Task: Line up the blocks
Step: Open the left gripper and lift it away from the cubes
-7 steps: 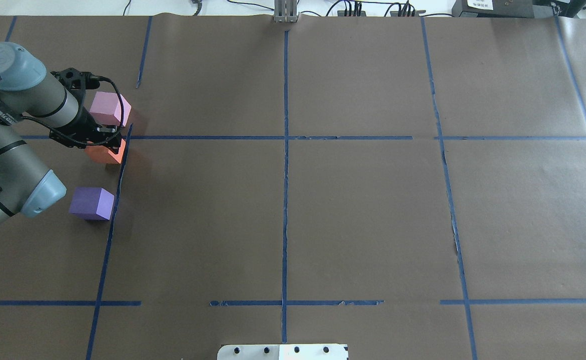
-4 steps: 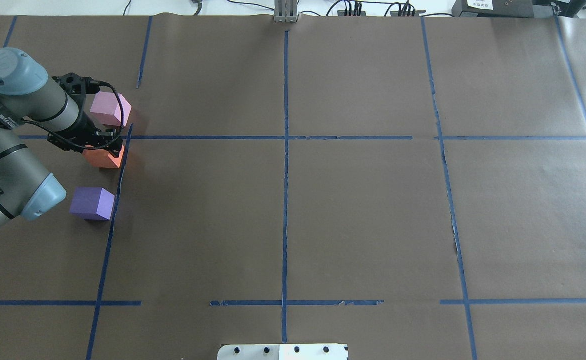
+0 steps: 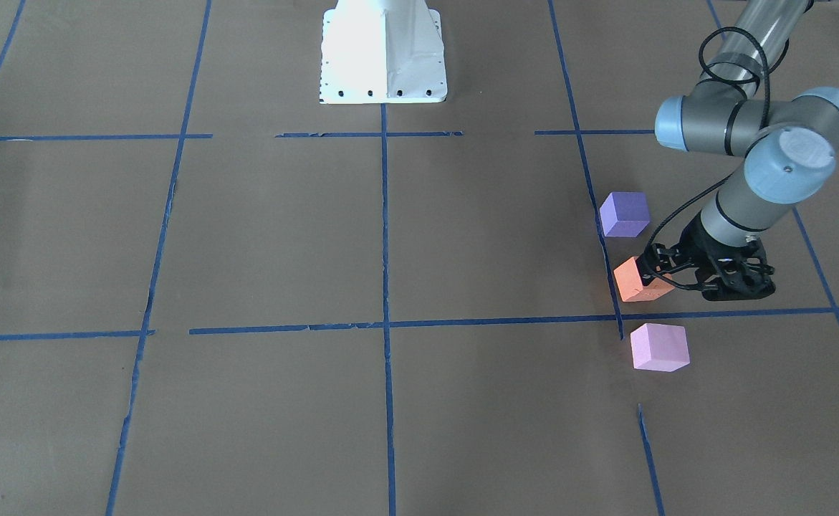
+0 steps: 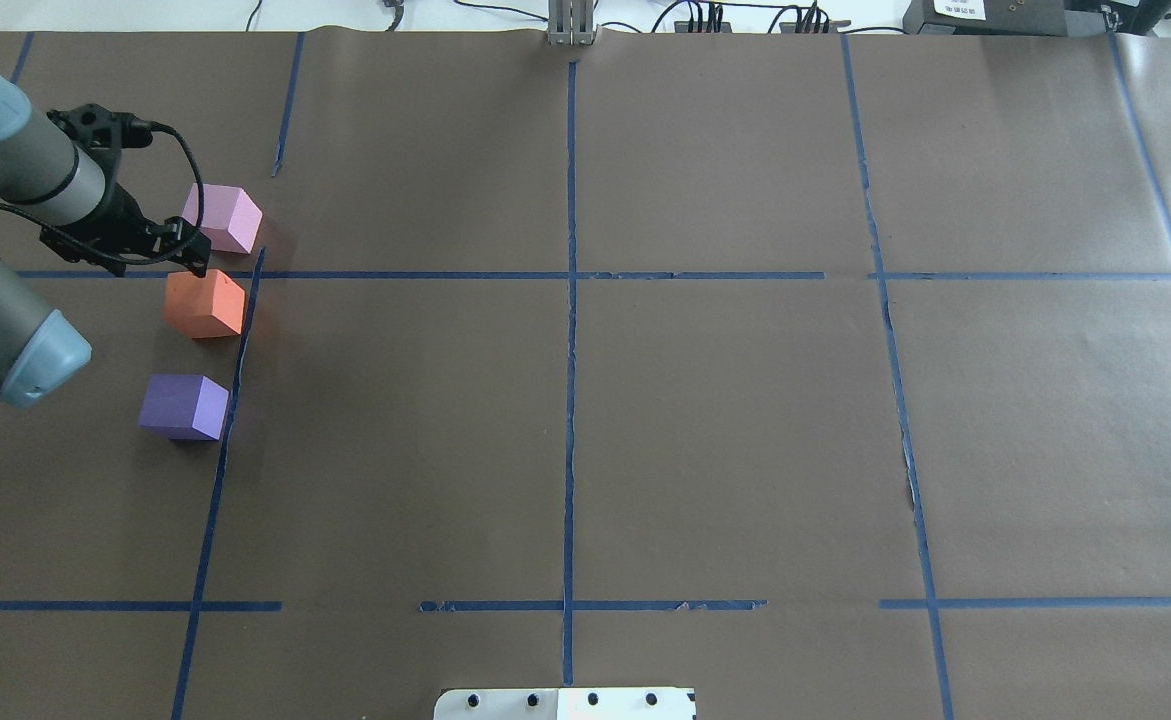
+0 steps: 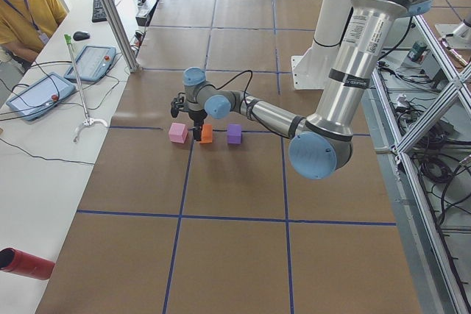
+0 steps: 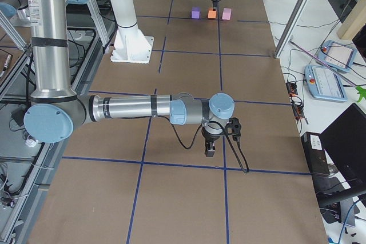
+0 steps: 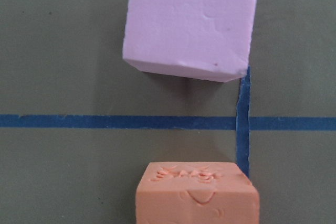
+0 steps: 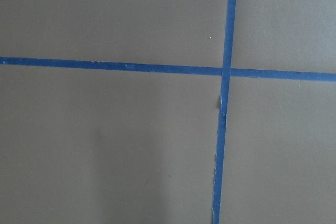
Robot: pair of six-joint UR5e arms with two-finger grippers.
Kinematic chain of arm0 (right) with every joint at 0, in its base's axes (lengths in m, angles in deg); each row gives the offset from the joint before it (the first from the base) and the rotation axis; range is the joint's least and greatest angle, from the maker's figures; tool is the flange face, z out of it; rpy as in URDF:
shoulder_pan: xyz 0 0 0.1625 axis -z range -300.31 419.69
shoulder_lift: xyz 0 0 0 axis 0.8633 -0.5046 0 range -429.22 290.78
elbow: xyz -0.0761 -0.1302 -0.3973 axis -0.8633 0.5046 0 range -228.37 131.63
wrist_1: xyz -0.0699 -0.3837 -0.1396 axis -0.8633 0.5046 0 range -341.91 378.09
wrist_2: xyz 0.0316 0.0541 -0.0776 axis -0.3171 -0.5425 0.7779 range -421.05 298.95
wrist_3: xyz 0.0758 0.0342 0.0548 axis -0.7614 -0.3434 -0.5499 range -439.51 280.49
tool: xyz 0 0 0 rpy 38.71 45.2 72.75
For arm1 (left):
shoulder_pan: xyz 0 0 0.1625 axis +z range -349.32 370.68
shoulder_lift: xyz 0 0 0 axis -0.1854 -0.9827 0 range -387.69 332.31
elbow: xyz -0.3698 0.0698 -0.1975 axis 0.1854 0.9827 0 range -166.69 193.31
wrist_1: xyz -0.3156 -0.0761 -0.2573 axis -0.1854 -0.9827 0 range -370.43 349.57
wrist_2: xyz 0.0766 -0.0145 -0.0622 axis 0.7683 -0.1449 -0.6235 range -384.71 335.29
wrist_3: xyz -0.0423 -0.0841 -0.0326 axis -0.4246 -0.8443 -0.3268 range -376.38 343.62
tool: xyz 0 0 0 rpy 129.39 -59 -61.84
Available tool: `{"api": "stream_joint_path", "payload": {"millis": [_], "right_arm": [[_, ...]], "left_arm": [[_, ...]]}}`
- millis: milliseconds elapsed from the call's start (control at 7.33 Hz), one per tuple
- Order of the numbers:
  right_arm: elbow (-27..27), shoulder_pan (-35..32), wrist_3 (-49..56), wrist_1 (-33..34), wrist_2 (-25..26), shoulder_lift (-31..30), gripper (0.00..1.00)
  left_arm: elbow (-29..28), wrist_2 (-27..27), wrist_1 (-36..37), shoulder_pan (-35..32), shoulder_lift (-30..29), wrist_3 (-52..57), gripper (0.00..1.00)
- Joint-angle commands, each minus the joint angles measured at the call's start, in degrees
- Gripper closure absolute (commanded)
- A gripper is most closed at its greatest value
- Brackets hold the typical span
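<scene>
Three cubes stand in a row along a blue tape line at the table's left: the pink-lilac block (image 4: 222,218) (image 3: 659,347) farthest, the orange block (image 4: 205,305) (image 3: 638,279) in the middle, the purple block (image 4: 183,406) (image 3: 625,213) nearest. My left gripper (image 4: 157,256) (image 3: 702,282) hangs open and empty just above and beside the orange block. The left wrist view looks down on the orange block (image 7: 197,192) and the pink block (image 7: 191,22). My right gripper (image 6: 210,151) is low over bare paper far from the blocks; I cannot tell whether it is open or shut.
Brown paper with blue tape lines (image 4: 570,300) covers the table. The white base plate (image 3: 383,64) is at the robot's edge. A side desk with tablets (image 5: 37,93) and a person lies beyond the far edge.
My left gripper has let go of the orange block, risen and drawn back to the left. The orange block now stands uncovered on the table. The other blocks have not moved.
</scene>
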Motion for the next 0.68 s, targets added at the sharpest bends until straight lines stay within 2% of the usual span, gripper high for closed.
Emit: {"api": "stream_joint_path", "payload": {"millis": [0,545], "right_arm": [[-0.1,0.0,0.0,0.0,0.0,0.0,0.00],[0.0,0.0,0.0,0.0,0.0,0.0,0.00]], "left_arm": [[1.6,-9.2,0.6,-11.1,1.6,7.4,0.00],[-0.6,-10.0,2.9,-27.1,12.3,44.7,0.00]]}}
